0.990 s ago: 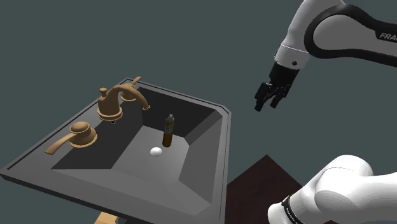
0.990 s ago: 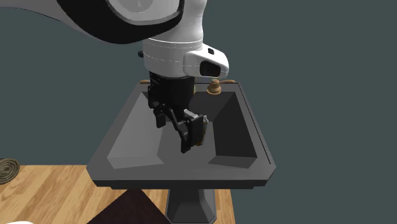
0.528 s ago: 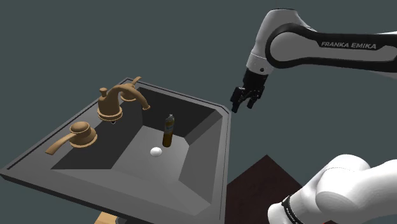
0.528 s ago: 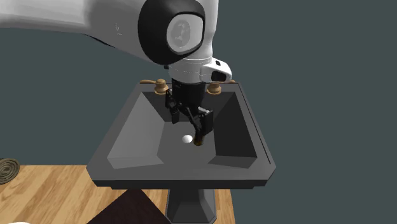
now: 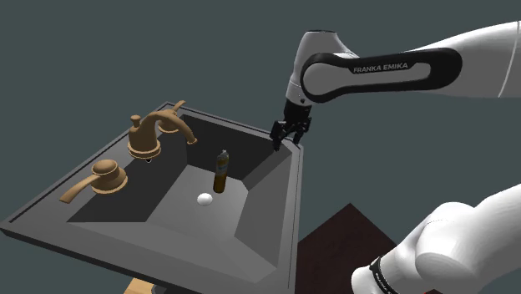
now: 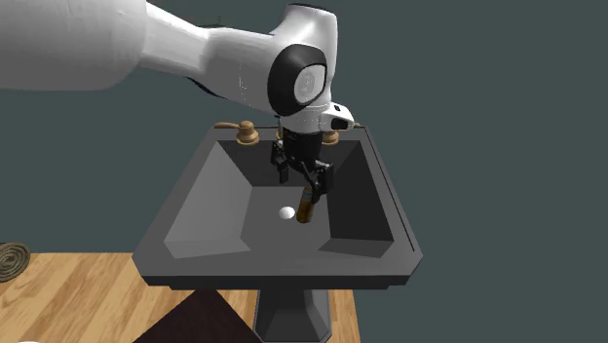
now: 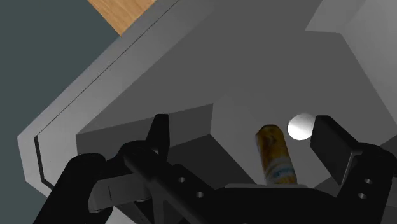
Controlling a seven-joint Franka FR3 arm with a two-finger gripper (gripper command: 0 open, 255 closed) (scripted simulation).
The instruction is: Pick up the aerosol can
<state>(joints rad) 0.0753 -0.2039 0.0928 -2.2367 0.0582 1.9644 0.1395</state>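
While the white arm reached out over the dark grey sink (image 5: 50,207), its black gripper (image 5: 285,138) hung above the basin's far corner rim, fingers spread apart and clasping nothing. Seen from the shoulder view, the aerosol can (image 5: 220,170), amber-brown with a dark top, stood upright on the basin floor close to the sloping wall, and the gripper sat at about two o'clock from it, well apart. A small white round piece (image 5: 204,199) lay on the basin floor at about seven o'clock from the can, just beside it. The bronze faucet (image 5: 159,129) curved over the back deck at about ten o'clock from the can, with a matching lever handle (image 5: 104,175) at about nine o'clock. Through the wrist view, the can (image 7: 276,154) showed between the parted fingers (image 7: 159,135) without touching either.
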